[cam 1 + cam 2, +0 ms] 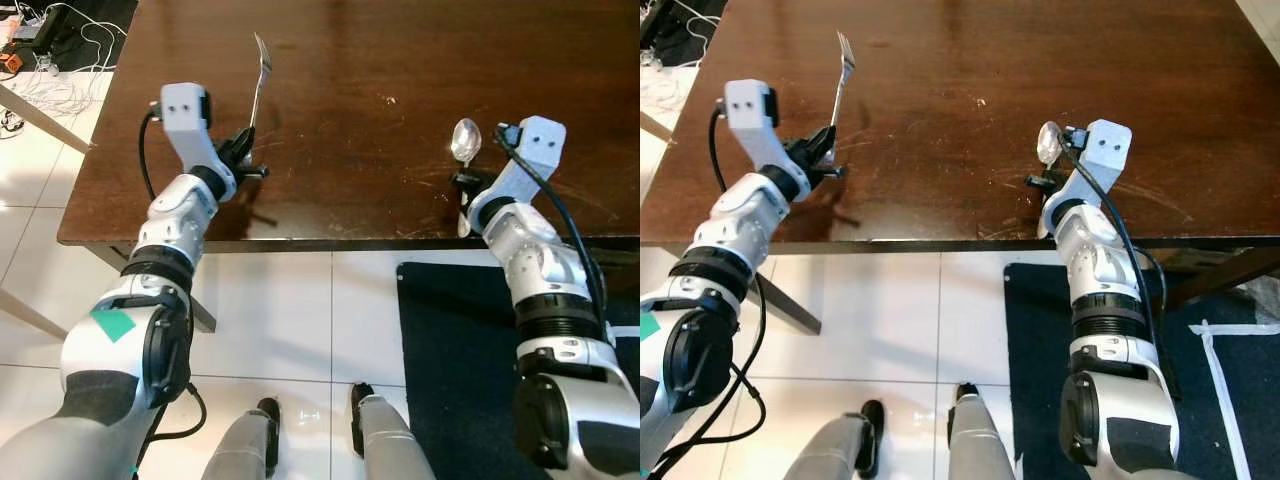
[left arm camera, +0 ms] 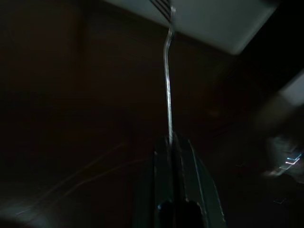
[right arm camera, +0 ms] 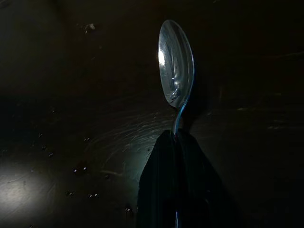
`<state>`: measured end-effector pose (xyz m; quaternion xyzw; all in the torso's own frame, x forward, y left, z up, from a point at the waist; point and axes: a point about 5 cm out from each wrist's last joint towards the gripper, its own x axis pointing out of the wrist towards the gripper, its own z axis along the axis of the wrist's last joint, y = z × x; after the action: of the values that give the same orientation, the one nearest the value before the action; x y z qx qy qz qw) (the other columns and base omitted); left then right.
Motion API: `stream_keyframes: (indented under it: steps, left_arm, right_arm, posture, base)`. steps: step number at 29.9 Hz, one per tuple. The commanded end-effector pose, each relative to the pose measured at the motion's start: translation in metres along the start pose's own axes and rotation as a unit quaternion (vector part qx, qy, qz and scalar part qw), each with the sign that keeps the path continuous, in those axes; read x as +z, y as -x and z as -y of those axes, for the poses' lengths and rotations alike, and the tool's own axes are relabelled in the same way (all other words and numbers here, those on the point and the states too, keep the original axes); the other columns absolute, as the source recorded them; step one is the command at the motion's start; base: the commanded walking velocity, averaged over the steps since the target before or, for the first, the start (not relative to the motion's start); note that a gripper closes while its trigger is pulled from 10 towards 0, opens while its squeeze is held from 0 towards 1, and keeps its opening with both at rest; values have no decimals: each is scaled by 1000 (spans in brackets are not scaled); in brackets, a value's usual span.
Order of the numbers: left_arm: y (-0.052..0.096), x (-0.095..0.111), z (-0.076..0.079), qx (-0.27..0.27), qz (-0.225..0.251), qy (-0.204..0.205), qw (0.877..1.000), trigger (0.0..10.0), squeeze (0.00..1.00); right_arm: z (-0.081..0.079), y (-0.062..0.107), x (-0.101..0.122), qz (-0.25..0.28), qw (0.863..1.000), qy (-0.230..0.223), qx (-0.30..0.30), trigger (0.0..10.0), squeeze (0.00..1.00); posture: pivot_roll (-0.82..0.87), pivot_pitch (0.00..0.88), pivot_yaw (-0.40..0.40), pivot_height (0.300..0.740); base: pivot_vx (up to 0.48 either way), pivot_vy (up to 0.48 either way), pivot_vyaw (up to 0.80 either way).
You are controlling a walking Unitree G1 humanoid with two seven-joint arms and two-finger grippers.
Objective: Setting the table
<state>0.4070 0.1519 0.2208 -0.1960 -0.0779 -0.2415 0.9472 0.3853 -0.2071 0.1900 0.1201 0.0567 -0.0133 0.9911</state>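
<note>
**Fork and spoon held over the table edge**

The robot stands at the near edge of the dark wooden table [image 1: 400,60]. At about 11 o'clock, the left gripper [image 1: 240,152] is closed on the handle of a fork [image 1: 259,85], with the prongs pointing far. At about 1 o'clock, the right gripper [image 1: 466,180] is closed on a spoon [image 1: 465,139], its bowl above the table surface.
</note>
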Motion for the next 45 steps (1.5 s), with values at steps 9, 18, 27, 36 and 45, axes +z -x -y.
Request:
stream_keyframes:
  steps: [9, 18, 27, 36, 45]
  left_arm:
    - [26, -8, 8, -113, -14, 45, 992, 0, 0]
    - [30, -28, 7, -10, -54, -103, 993, 0, 0]
    - [45, -13, 3, 95, 0, -148, 984, 0, 0]
    - [52, -22, 9, 101, -6, -182, 978, 0, 0]
    - [57, -27, 17, 107, -11, -197, 975, 0, 0]
  right_arm:
    - [-22, 4, -3, 32, 998, -22, 42, 10000, 0]
    - [-38, 14, 7, 95, 992, 10, 81, 10000, 0]
    - [-51, 22, 8, 125, 987, 21, 101, 10000, 0]
    - [-46, 22, 20, 148, 982, 56, 103, 10000, 0]
    - [-35, 9, 3, 62, 987, 115, 98, 10000, 0]
  posture:
    - [-7, 185, 32, 740]
    - [-2, 175, 19, 740]
    - [4, 183, 16, 740]
    - [-1, 180, 10, 740]
    - [-7, 177, 9, 740]
  base:
    - [0, 0, 0]
    - [0, 0, 0]
    - [0, 0, 0]
    - [0, 0, 0]
    - [0, 0, 0]
